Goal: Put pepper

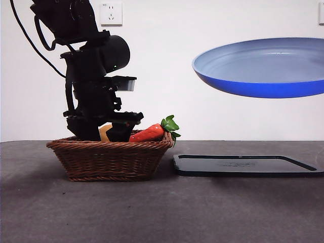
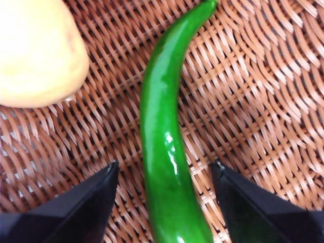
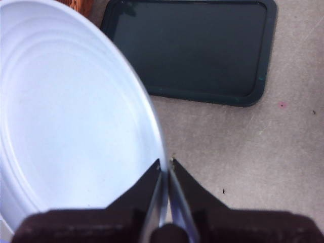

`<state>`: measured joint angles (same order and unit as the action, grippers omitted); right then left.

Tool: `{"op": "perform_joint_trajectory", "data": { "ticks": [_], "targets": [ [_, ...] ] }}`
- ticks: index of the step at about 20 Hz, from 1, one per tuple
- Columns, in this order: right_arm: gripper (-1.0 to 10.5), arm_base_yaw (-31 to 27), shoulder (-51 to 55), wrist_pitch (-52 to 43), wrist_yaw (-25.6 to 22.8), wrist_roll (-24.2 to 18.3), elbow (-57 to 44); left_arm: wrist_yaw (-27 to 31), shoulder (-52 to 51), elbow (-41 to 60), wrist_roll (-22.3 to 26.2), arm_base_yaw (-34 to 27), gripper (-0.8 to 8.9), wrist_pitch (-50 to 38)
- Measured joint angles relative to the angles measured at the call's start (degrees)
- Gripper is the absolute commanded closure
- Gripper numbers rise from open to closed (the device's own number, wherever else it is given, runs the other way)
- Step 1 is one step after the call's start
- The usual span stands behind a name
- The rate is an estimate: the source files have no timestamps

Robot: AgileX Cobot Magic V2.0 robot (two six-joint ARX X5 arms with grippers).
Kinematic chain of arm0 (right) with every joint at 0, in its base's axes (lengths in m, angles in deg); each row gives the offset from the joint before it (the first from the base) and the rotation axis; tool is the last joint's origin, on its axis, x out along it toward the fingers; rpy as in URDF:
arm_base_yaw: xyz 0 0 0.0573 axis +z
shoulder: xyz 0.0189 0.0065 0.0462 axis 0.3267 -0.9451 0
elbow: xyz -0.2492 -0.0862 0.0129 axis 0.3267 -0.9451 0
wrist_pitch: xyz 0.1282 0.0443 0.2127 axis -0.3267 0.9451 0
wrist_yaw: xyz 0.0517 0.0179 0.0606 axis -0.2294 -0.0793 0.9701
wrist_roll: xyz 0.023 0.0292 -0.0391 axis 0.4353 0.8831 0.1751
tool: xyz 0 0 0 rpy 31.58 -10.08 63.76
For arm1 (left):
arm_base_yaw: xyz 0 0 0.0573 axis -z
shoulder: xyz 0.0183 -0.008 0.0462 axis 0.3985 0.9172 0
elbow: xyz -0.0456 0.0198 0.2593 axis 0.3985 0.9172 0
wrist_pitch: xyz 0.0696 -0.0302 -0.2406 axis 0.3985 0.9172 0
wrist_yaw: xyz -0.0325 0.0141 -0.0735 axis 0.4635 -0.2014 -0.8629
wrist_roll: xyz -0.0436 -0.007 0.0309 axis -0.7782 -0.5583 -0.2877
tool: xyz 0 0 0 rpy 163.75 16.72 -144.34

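Observation:
The glossy green pepper [image 2: 164, 136] lies on the woven floor of the wicker basket [image 1: 109, 154]. My left gripper [image 2: 164, 174] is open, down inside the basket, with one jaw on each side of the pepper and not touching it. In the front view the pepper is hidden behind the basket wall and the left arm [image 1: 93, 76] reaches down into the basket. My right gripper [image 3: 165, 163] is shut on the rim of a blue plate [image 3: 66, 116], held in the air [image 1: 263, 66] above the dark tray [image 1: 245, 165].
A pale yellow rounded vegetable [image 2: 38, 53] lies in the basket beside the pepper. A red-orange vegetable with a green leafy top [image 1: 152, 132] rests against the basket's right rim. The dark tray [image 3: 190, 48] lies flat on the grey table, right of the basket.

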<state>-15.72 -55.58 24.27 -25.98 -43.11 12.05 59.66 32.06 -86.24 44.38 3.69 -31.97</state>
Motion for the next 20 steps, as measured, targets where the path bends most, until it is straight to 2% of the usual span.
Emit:
{"op": "perform_joint_trajectory", "data": {
  "ticks": [1, 4, 7, 13, 20],
  "targets": [
    [9.4, 0.00, 0.00, 0.02, -0.02, 0.00, 0.00, 0.02, 0.24, 0.00, 0.00, 0.00, 4.98, 0.07],
    [9.4, 0.00, 0.00, 0.02, -0.02, 0.00, 0.00, 0.00, 0.42, -0.02, -0.50, 0.00, 6.16, 0.13],
    [9.4, 0.00, 0.00, 0.02, 0.00, 0.00, 0.00, 0.00, 0.42, -0.02, -0.96, 0.17, 6.63, 0.90],
    [9.4, 0.00, 0.00, -0.15, -0.02, 0.00, 0.00, 0.00, -0.90, -0.04, -2.45, 0.17, 6.64, 3.17],
    [9.4, 0.00, -1.33, -0.35, 0.00, 1.01, 0.00, -0.09, -8.83, -0.70, -3.52, 0.26, 6.64, 6.67]
  ]
}}
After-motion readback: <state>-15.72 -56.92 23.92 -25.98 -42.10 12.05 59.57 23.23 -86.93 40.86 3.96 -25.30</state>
